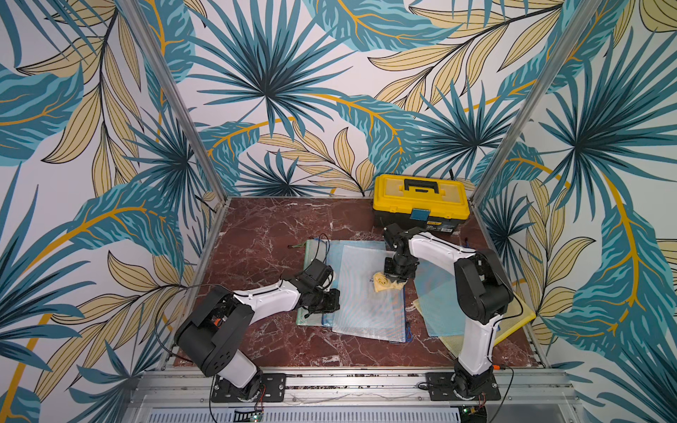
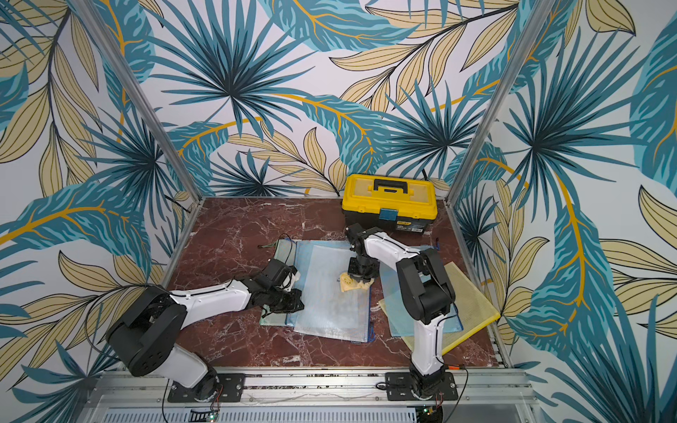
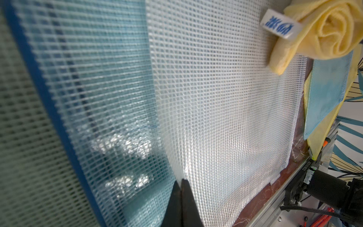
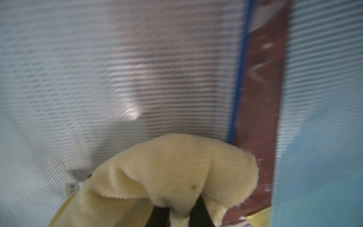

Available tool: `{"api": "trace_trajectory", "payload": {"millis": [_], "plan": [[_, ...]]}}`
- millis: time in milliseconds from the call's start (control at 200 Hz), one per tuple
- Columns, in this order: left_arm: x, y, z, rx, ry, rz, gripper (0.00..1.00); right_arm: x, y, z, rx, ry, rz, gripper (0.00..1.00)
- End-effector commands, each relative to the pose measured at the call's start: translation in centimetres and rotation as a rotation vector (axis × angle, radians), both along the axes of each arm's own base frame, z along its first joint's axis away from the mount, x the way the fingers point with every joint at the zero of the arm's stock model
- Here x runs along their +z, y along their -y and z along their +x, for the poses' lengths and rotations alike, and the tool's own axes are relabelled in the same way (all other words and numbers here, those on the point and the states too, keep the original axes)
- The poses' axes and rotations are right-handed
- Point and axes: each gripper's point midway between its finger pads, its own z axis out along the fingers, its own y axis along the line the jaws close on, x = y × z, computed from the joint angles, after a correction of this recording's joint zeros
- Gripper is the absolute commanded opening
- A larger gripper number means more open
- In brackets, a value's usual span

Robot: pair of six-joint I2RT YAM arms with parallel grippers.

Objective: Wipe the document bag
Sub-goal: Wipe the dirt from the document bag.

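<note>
Right end effector (image 1: 395,277) is clamped shut on a bunched-up yellow cloth (image 1: 383,282). The left end effector (image 3: 180,184) is shut too, with nothing between its jaws. Its tips are parked right at the left edge of the top bag (looks like it's pinning the bag down, but I can't swear it's actually touching).

The red marble-look tabletop (image 1: 256,234) has a pile of mesh bags in the middle. The one that matters is the white document bag (image 1: 366,311). It lies flat on top of a blue bag (image 1: 334,263) and a green bag (image 1: 302,318), roughly between the two arms. The cloth sits on the white one near its right edge, toward the far end, squashed against the mesh. The cloth's little white label (image 3: 280,26) pokes out the side.

So I'd call this mid-wipe. The cloth is picked up, it's on the bag, and the other arm is in a bracing spot. Most of the surface looks left to do, since the near half and the left side have no cloth on them. I can't spot any dirt or streaks, so there's no telling which bits are already clean.
</note>
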Motion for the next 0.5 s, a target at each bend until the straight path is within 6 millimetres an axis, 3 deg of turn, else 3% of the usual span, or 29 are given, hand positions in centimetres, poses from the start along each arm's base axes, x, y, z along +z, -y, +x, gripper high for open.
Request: {"api": "trace_trajectory", "payload": {"millis": [0, 95, 250, 305, 391, 491], "plan": [[-0.1, -0.4, 0.0, 0.017, 0.001, 0.009, 0.0, 0.2, 1.5, 0.8, 0.004, 0.022, -0.054, 0.0], [-0.1, -0.5, 0.0, 0.018, 0.001, 0.011, 0.0, 0.9, -1.8, 2.4, 0.036, 0.047, 0.004, 0.0], [0.0, -0.5, 0.1, 0.029, 0.001, 0.011, 0.0, 1.8, -9.7, 3.9, 0.152, 0.086, 0.064, 0.0], [0.0, -0.5, 0.1, 0.033, 0.001, 0.013, 0.0, 1.6, -11.6, 4.3, 0.169, 0.085, 0.091, 0.0], [0.0, -0.5, 0.2, 0.036, 0.0, 0.012, 0.0, 0.7, -12.3, 4.7, 0.158, 0.069, 0.111, 0.0], [0.1, -0.6, 0.2, 0.041, 0.004, 0.012, 0.0, -0.1, -10.3, 5.1, 0.134, 0.07, 0.078, 0.0]]}}
